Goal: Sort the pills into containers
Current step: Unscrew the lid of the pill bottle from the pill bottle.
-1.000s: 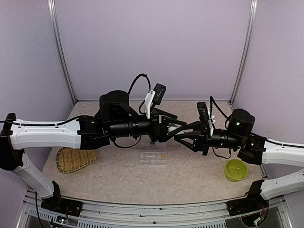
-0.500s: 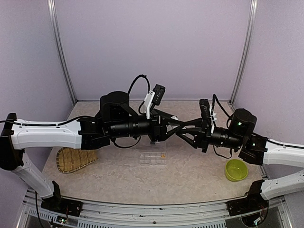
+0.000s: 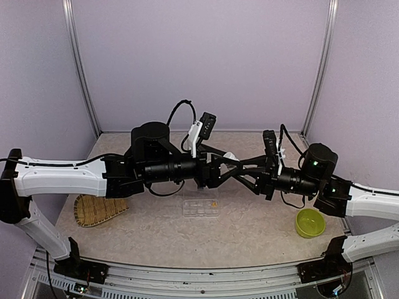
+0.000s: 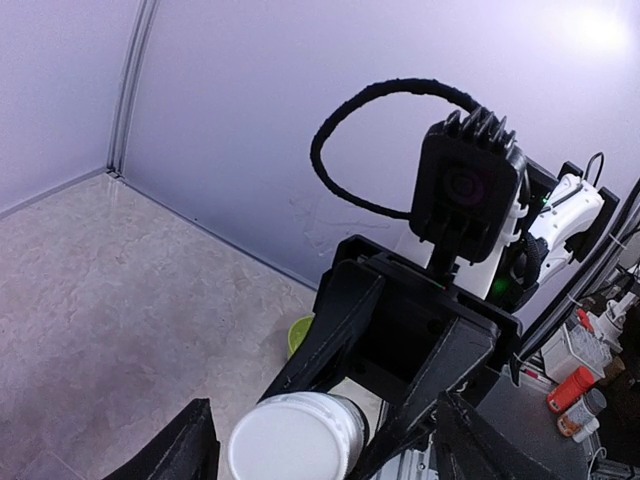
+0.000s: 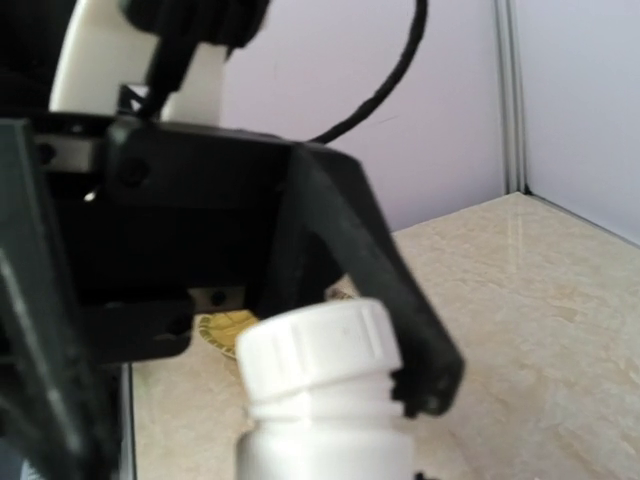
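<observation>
Above the table my right gripper (image 3: 242,169) is shut on a white pill bottle (image 5: 325,440) with a ribbed white cap (image 4: 295,440). My left gripper (image 4: 325,450) faces it, open, one finger on each side of the cap with a gap on both sides. In the right wrist view one black left finger (image 5: 400,320) reaches past the cap's edge. The container, a flat clear compartment box (image 3: 201,207), lies on the table below both grippers. Orange-yellow pills (image 3: 214,204) show in a compartment near its right end.
A woven bamboo tray (image 3: 93,209) lies at the left, partly under my left arm. A lime-green bowl (image 3: 310,222) stands at the right, below my right arm. Purple walls close in the back and both sides.
My right gripper has held its place with the bottle. Its cap now sits between my left gripper's fingers, and the two grippers interlock.
</observation>
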Controlling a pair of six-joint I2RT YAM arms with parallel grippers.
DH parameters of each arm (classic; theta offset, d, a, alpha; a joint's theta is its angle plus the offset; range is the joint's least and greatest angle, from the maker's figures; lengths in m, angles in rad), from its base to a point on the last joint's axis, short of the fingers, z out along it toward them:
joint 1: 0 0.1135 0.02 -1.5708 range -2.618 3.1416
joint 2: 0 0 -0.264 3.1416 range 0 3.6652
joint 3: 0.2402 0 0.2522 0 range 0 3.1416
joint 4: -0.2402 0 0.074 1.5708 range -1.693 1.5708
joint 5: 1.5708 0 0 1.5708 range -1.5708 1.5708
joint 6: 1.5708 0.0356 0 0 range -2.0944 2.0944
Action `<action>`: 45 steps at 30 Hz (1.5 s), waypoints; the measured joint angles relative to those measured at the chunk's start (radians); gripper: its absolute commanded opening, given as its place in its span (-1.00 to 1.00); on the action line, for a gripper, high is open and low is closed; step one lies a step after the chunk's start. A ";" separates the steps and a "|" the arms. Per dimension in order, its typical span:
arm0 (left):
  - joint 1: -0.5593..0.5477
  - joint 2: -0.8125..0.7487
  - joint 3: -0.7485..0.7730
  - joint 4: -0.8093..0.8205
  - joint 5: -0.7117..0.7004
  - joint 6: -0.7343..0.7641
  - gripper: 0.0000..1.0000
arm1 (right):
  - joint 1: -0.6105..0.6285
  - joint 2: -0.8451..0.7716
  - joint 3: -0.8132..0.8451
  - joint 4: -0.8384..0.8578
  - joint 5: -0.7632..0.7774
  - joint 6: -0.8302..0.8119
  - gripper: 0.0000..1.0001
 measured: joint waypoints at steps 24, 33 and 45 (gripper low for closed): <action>0.003 -0.034 -0.012 -0.001 -0.049 -0.027 0.31 | 0.000 -0.010 -0.010 0.011 -0.018 -0.003 -0.68; 0.003 -0.034 -0.015 -0.002 -0.060 -0.029 0.07 | 0.000 -0.011 -0.010 0.011 -0.018 -0.003 -0.68; 0.003 -0.034 -0.015 -0.003 -0.062 -0.030 -0.16 | 0.000 -0.011 -0.010 0.010 -0.018 -0.009 -0.68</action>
